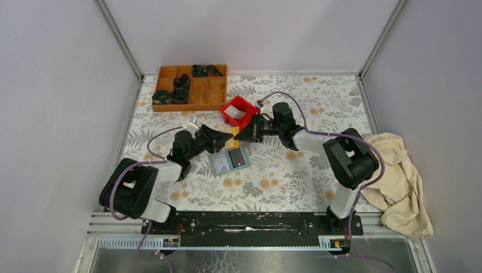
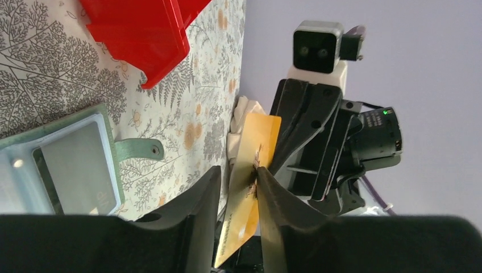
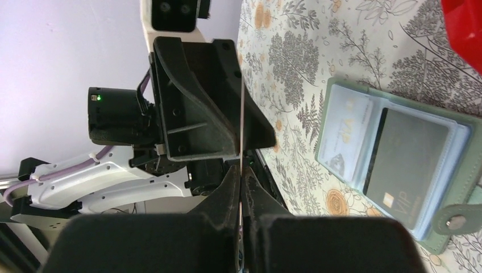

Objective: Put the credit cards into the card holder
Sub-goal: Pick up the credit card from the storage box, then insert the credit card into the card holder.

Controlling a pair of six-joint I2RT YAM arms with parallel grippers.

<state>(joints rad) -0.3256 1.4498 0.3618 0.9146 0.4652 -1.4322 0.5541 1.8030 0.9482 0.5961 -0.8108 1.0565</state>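
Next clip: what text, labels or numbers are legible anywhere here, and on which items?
"VIP": on the dark grey card in the card holder.
Print on the whitish card beside it: too blurred to read.
Nothing legible on the yellow card.

Both arms reach inward, elbows bent, tools tip to tip. The left tool (image 2: 239, 173) has its jaws parted; the right tool (image 3: 241, 172) is pinched tight on a yellow card (image 2: 258, 136).

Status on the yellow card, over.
Right gripper shut on yellow card, midair. Left gripper open around it. Card holder open, dark grey card and whitish card pocketed. Nothing blocking.
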